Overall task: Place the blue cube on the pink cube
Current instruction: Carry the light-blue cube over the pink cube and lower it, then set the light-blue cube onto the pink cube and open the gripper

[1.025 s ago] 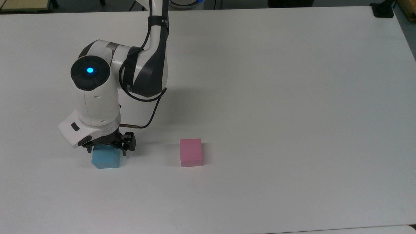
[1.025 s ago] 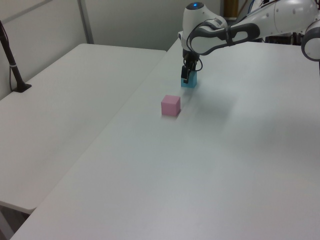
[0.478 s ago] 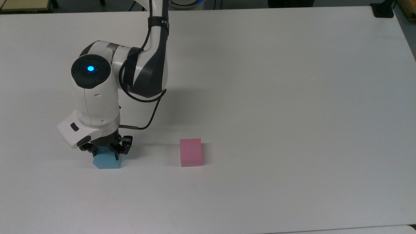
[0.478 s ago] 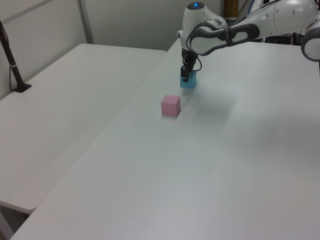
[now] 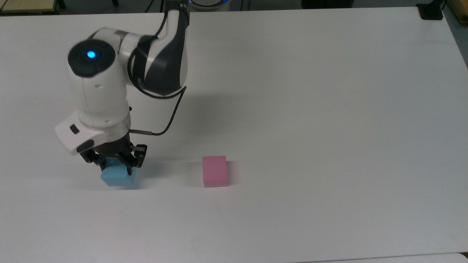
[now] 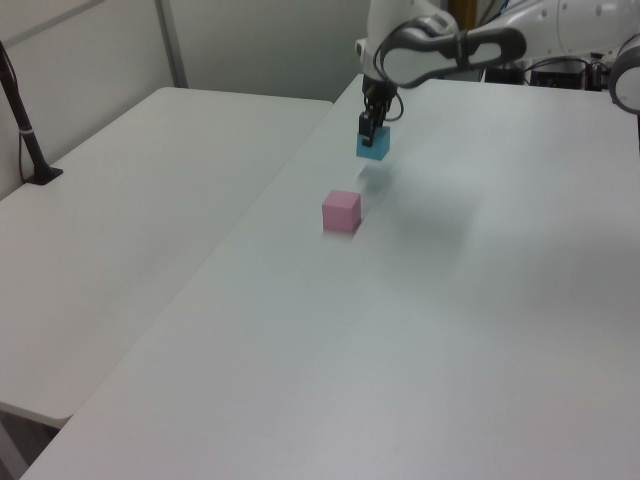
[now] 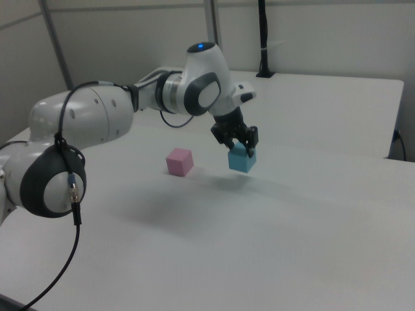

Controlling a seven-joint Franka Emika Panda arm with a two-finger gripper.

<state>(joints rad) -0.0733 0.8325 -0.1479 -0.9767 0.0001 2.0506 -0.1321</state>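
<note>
End effector [image 5: 116,165] pinches blue cube [image 5: 117,177], raised just clear of tabletop [image 5: 329,109] for carrying; pink cube [image 5: 215,171] waits apart toward top view's right, top bare for stacking.

No readable text, labels, brands or numbers anywhere.

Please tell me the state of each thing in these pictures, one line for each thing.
Blue cube: held by the gripper, lifted off the table.
Pink cube: lying on the table, apart, nothing on it.
Gripper: shut on the blue cube.
Table: holds the pink cube.
</note>
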